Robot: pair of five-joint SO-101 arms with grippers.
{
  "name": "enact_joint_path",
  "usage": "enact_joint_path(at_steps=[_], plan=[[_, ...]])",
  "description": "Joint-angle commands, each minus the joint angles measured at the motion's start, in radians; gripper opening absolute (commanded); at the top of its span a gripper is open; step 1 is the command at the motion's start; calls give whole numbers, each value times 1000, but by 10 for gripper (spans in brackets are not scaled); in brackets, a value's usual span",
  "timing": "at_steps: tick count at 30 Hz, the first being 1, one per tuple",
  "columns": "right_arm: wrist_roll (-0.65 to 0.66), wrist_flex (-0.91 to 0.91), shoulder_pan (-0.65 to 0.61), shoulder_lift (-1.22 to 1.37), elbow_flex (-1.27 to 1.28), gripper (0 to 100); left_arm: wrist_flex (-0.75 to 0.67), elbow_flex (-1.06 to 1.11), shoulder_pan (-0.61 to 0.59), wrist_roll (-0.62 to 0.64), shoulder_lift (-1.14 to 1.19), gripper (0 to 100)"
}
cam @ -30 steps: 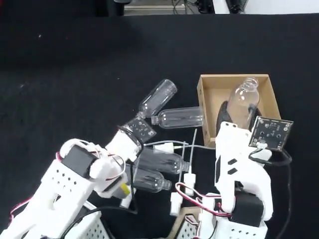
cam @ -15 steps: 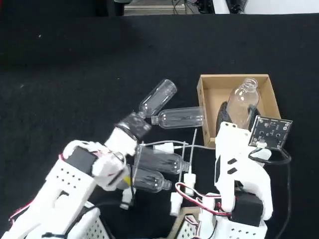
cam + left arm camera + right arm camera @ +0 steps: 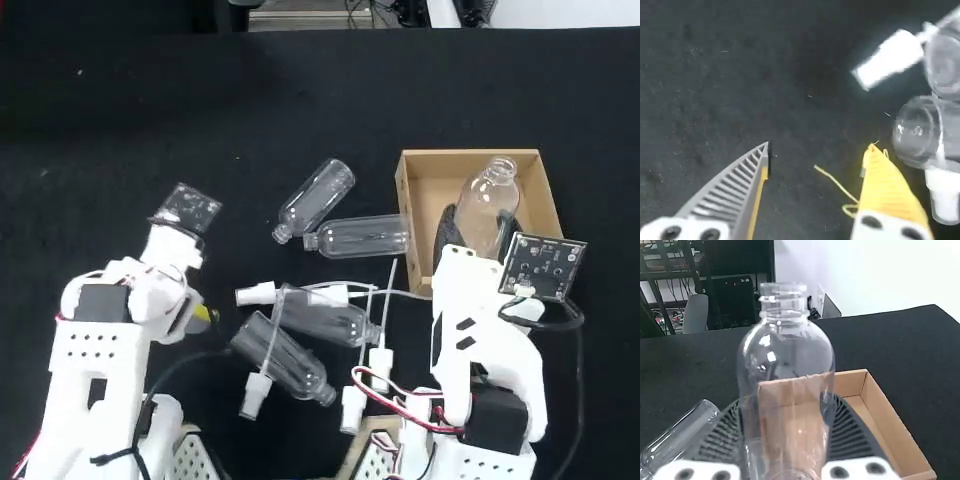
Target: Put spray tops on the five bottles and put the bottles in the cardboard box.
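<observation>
Near the front-left edge of the black cloth worktop point(image 3: 120, 120): left gripper point(image 3: 818, 146), jaws spread wide above the cloth. Mid-worktop: four clear plastic bottles point(image 3: 315, 198) lying on their sides among white spray tops point(image 3: 258, 295) with thin tubes. Toward the right edge: right gripper point(image 3: 785, 437) clamped round a fifth clear bottle point(image 3: 785, 365), threaded neck open, upright over the brown cardboard box point(image 3: 425, 185).

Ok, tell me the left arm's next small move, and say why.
Probably swing the open left tool toward the loose spray top lying close ahead of it, then close on it. The right tool holds a bottle upright with its neck bare, so a top seems to be the missing piece, and the left tool holds nothing.
</observation>
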Motion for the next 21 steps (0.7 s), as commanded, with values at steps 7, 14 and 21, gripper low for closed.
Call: enact_joint_path(at_steps=[7, 14, 21], plan=[[-5, -6, 9, -16, -4, 11, -192, 39, 68, 71, 2, 278], [-5, -6, 9, -16, -4, 11, -287, 25, 159, 104, 86, 278], [-5, -6, 9, -16, -4, 11, -288, -62, 200, 101, 305, 278]])
